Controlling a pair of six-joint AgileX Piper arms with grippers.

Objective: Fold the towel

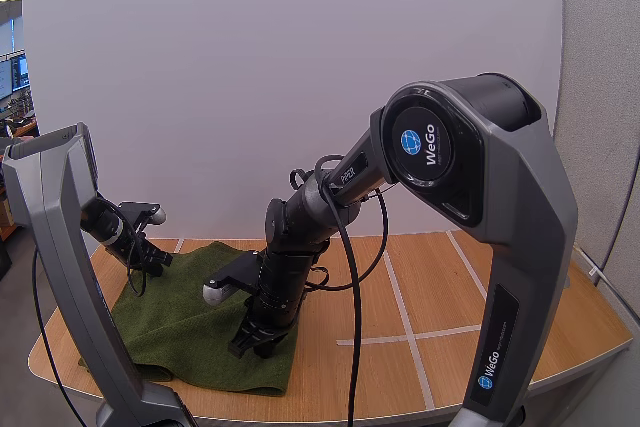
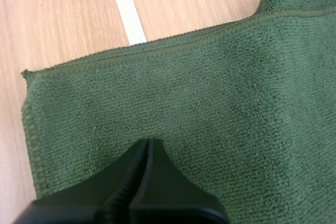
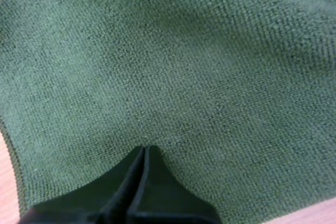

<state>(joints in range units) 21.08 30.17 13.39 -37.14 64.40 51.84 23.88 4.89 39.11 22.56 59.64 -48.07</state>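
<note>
A green towel [image 1: 185, 322] is pictured spread flat on the left part of the wooden bench [image 1: 450, 287]. It is judged soft, light and limp, likely to sag and bunch when lifted, and best pinched at a hemmed corner. The left tool [image 2: 148, 142] is poised over the cloth near a far corner, the right tool [image 3: 145, 149] over the near edge. Both are pressed closed on nothing.

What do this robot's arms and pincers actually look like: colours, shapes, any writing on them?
Both arms are angular silver-grey shells with black joints. The right arm carries a round black cap bearing a blue globe and the WeGo logo. The left arm matches in grey. The left gripper and right gripper are black, tapering to a narrow wedge.
</note>
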